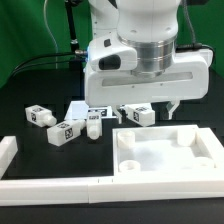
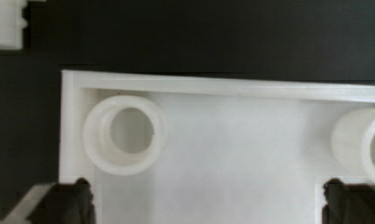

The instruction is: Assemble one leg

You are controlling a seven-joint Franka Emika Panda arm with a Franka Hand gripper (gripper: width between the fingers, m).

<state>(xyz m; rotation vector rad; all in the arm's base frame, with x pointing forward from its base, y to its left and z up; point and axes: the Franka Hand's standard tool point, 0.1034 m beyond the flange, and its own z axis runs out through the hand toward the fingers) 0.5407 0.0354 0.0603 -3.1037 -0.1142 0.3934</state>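
Several small white legs with black-and-white tags lie on the black table: one (image 1: 38, 115) at the exterior view's left, one (image 1: 62, 131) and one (image 1: 90, 123) nearer the middle, and one (image 1: 138, 115) under the arm. The large flat white panel (image 1: 190, 150) lies at the front right. My gripper (image 1: 148, 108) is open wide and empty, hanging above the panel's far edge. In the wrist view the gripper (image 2: 214, 205) has dark fingertips (image 2: 68, 205) spread over the panel (image 2: 237, 140), between two round sockets (image 2: 122, 133). A leg's end (image 2: 3, 25) shows at the picture's corner.
A white L-shaped wall (image 1: 50, 185) runs along the front and the exterior view's left. The marker board (image 1: 80, 107) lies flat behind the legs. Green backdrop and cables stand at the back.
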